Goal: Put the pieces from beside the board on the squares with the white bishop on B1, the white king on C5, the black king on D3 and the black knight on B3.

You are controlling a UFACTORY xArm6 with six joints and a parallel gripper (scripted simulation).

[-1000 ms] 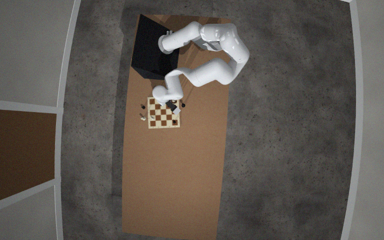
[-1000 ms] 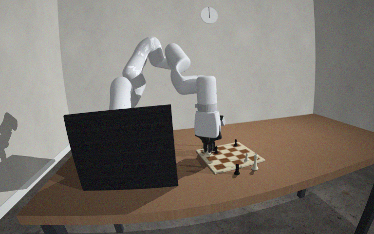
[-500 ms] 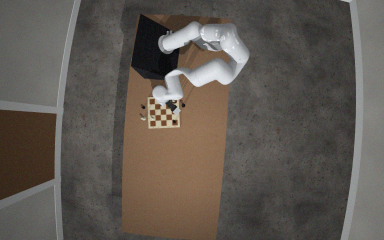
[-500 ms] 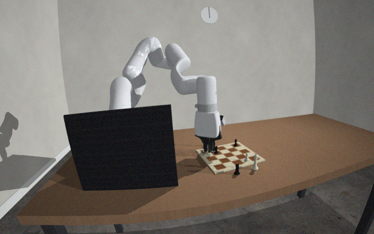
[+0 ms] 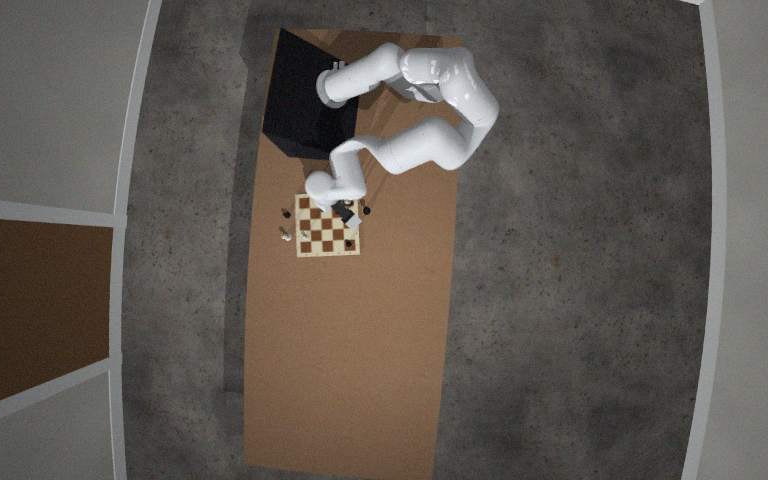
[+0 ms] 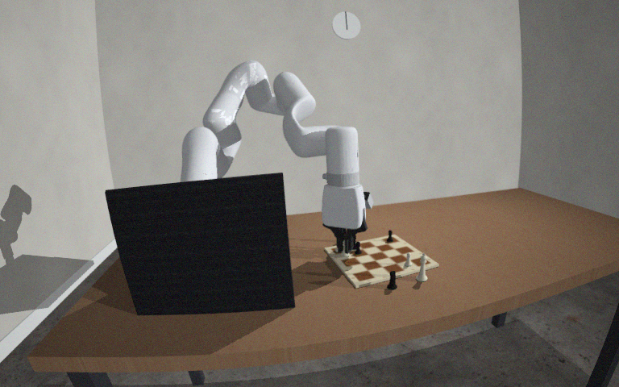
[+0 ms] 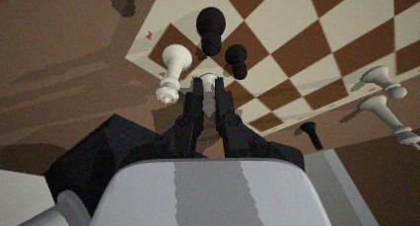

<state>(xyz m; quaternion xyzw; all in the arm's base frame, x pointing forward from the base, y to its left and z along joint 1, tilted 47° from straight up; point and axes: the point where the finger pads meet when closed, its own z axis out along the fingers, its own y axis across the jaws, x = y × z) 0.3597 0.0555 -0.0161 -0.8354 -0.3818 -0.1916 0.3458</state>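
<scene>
Brown table (image 5: pixel 346 356) (image 6: pixel 471 225) (image 7: pixel 54 48) here, grey concrete floor (image 5: pixel 584 237) (image 6: pixel 543 355) around it. Gripper's (image 5: pixel 343 212) (image 6: pixel 346 250) (image 7: pixel 209 83) pinched narrow on a white piece (image 7: pixel 209 79), wrist view's centre. White king (image 5: pixel 286 236) (image 6: pixel 421 269) (image 7: pixel 386 114) stands beside the board (image 5: pixel 327 255) (image 6: pixel 357 286) (image 7: pixel 134 56), exterior view's lower right.

Four white pieces (image 5: pixel 286 236) (image 6: pixel 421 272) (image 7: pixel 177 57), four-plus black pieces (image 5: pixel 366 210) (image 6: pixel 392 280) (image 7: pixel 211 23) (some hidden) — one board (image 5: pixel 327 234) (image 6: pixel 374 264) (image 7: pixel 301 51)
</scene>
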